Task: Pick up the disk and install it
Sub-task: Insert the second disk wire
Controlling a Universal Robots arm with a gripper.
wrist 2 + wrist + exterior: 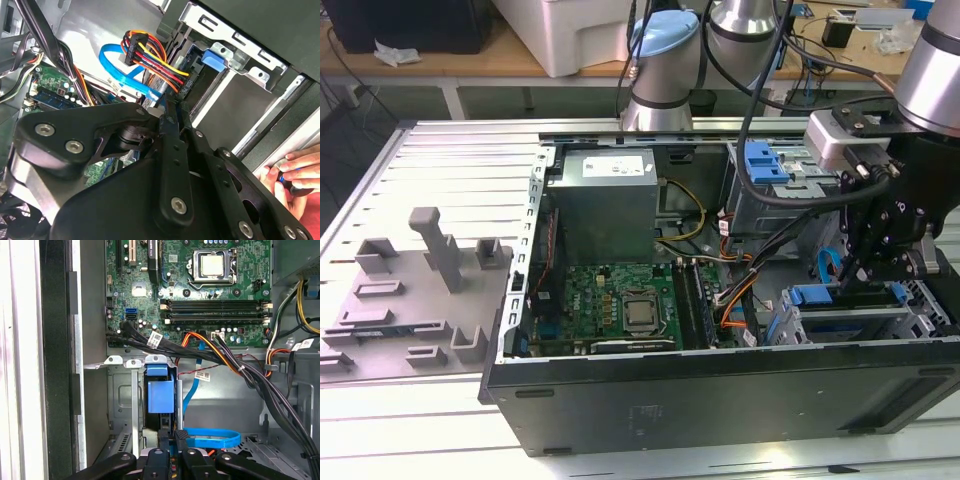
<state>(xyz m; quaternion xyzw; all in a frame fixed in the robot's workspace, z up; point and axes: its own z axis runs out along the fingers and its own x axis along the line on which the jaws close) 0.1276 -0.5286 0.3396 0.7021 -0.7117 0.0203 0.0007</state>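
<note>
**Exterior view.**
- The computer case [720, 400] is laid on its side with the panel off, so that the interior is open from above.
- Contained: the power supply [605, 195] at the far side, the motherboard [620, 300] in the middle, and a blue-handled drive cage [760, 160] at the far right of the exterior view.
- The disk [812, 296] is seen in the bay at the near corner on the exterior view's right, blue carrier outermost. It is judged to be seated or nearly so.
- The gripper [875, 270] is hung straight down over that bay, just above the disk.
- A grey fixture block [410, 290] is set well apart on the exterior view's left.

**Second wrist view.**
- The gripper [169, 112] is shown with its fingers drawn together at the tips. Nothing is seen clamped between them.
- A blue data cable [120, 70] and a coloured power lead [155, 60] are looped beside the bay, unplugged from the disk as far as can be judged.
- A person's hands are seen beyond the case edge.

**First wrist view.**
- The disk [160, 395] is viewed end-on, upright within the metal bay.
- The gripper [173, 437] is held just beside its near end; contact cannot be confirmed.
- The processor socket [212, 265] is noted on the board beyond.
</note>
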